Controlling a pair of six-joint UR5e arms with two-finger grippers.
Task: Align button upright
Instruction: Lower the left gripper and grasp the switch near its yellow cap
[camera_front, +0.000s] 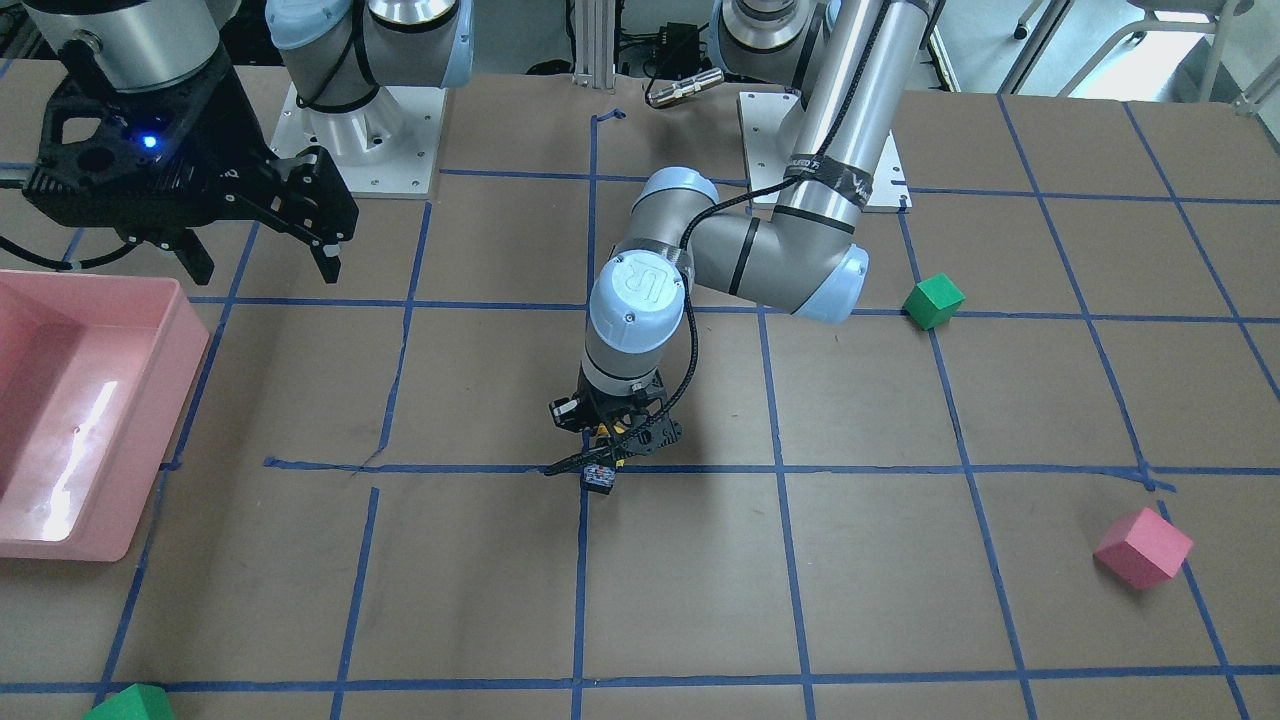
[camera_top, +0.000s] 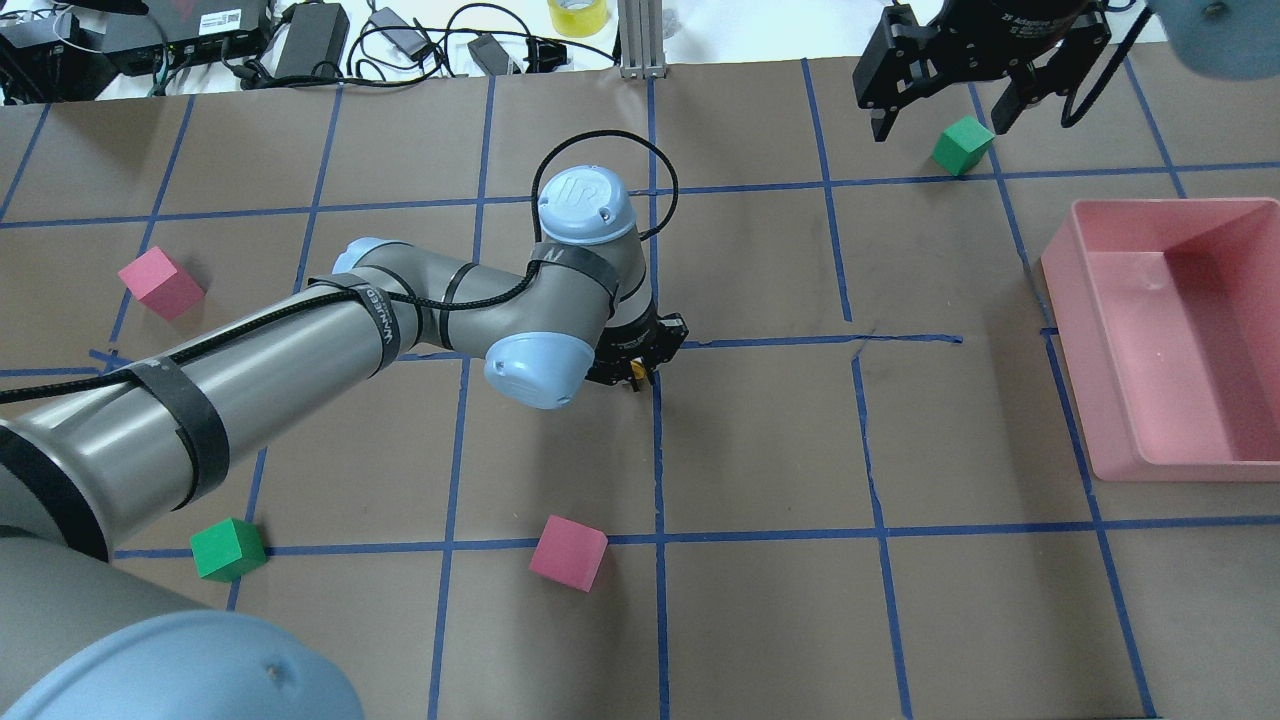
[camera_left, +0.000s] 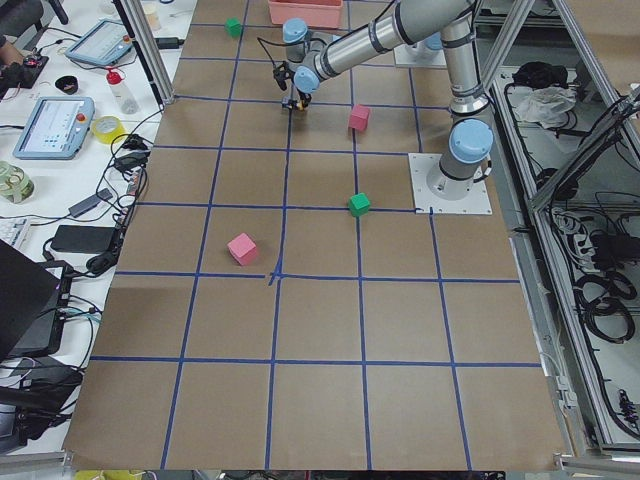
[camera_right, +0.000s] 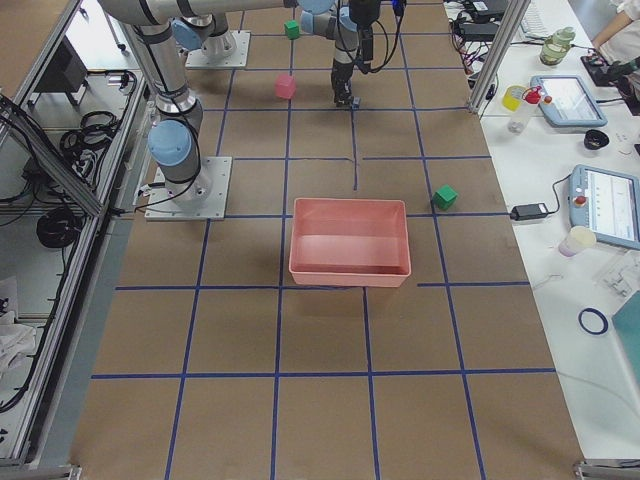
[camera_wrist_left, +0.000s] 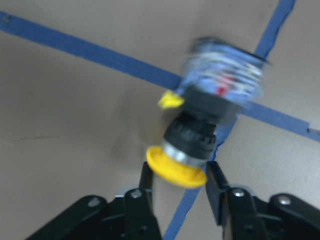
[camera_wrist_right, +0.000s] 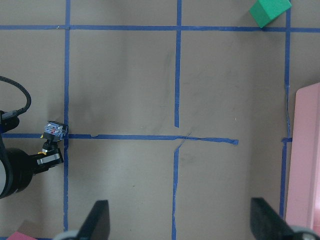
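Note:
The button (camera_wrist_left: 200, 125) has a round yellow cap, a black body and a whitish base block, and looks blurred in the left wrist view. It lies tilted over a crossing of blue tape lines, base away from the camera. My left gripper (camera_wrist_left: 177, 192) is closing on the button's yellow cap, with one finger on each side. The button also shows in the front view (camera_front: 598, 476) under the left gripper (camera_front: 612, 450), and in the right wrist view (camera_wrist_right: 54, 132). My right gripper (camera_front: 262, 262) is open and empty, raised near the pink bin, far from the button.
A pink bin (camera_top: 1062, 275) stands at the table's right side. A green cube (camera_top: 962, 145) lies below the right gripper (camera_top: 942, 122). Pink cubes (camera_top: 160, 282) (camera_top: 567, 552) and another green cube (camera_top: 228, 548) lie on the left half. Blue tape lines grid the brown table.

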